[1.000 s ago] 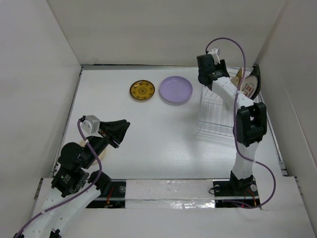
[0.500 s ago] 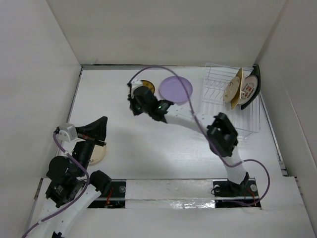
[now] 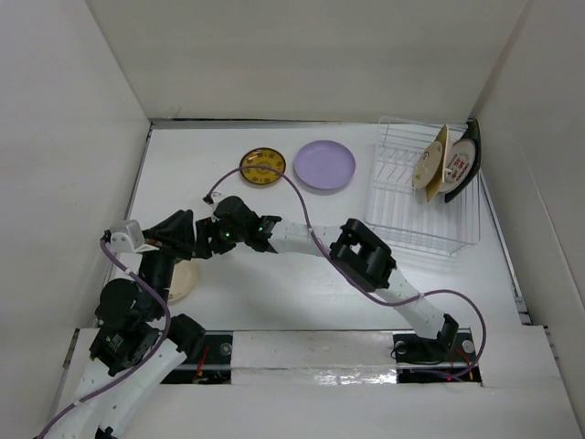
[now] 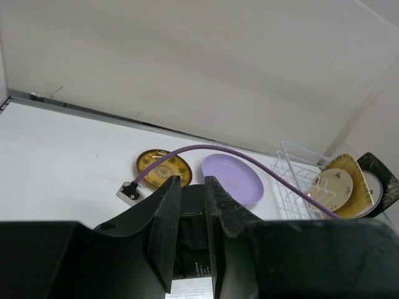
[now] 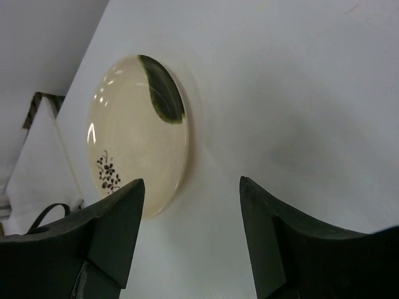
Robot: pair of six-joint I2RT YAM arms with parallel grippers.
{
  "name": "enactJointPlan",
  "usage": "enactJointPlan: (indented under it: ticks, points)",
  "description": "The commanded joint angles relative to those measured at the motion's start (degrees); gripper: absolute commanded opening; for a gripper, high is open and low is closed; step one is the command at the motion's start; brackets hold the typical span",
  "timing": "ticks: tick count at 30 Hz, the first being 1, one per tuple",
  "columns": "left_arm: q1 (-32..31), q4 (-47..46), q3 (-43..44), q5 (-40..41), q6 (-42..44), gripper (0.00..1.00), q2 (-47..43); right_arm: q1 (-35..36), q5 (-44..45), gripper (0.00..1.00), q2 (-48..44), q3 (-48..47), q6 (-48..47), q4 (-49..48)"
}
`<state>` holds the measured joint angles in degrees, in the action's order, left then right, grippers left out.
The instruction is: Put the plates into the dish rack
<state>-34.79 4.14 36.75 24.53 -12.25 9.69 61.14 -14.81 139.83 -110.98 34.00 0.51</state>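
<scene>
My right gripper (image 3: 208, 241) reaches far across to the front left and stands open (image 5: 191, 184) just above the table. A cream plate with floral specks (image 5: 137, 134) lies flat just left of its gap. From above that cream plate (image 3: 186, 278) is half hidden under my left arm. My left gripper (image 3: 186, 232) hovers beside the right one, its fingers slightly apart (image 4: 192, 182) with nothing held. A brown-and-yellow plate (image 3: 262, 165) and a lavender plate (image 3: 324, 165) lie flat at the back. The dish rack (image 3: 411, 224) holds upright plates (image 3: 428, 165) at its far end.
The right arm (image 3: 366, 261) stretches diagonally across the table's middle, and its purple cable (image 3: 302, 215) loops over it. White walls enclose the table on three sides. A dark plate (image 3: 473, 151) leans at the rack's far right corner.
The right arm swung from the rack across the table to the front left and opened its jaws. The left gripper shifted a little and now sits next to the right one.
</scene>
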Motion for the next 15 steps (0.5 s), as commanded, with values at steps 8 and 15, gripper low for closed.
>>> enactJointPlan:
  ticks: [8,15]
  points:
    - [1.5,-3.5,-0.4,-0.2,1.4,0.21,3.7,2.1,-7.3,0.69,10.3,-10.1,9.3,-6.6]
    - [2.1,-3.8,-0.4,-1.2,1.6,0.21,5.5,2.7,-8.5,0.54,12.7,-11.5,11.4,-7.6]
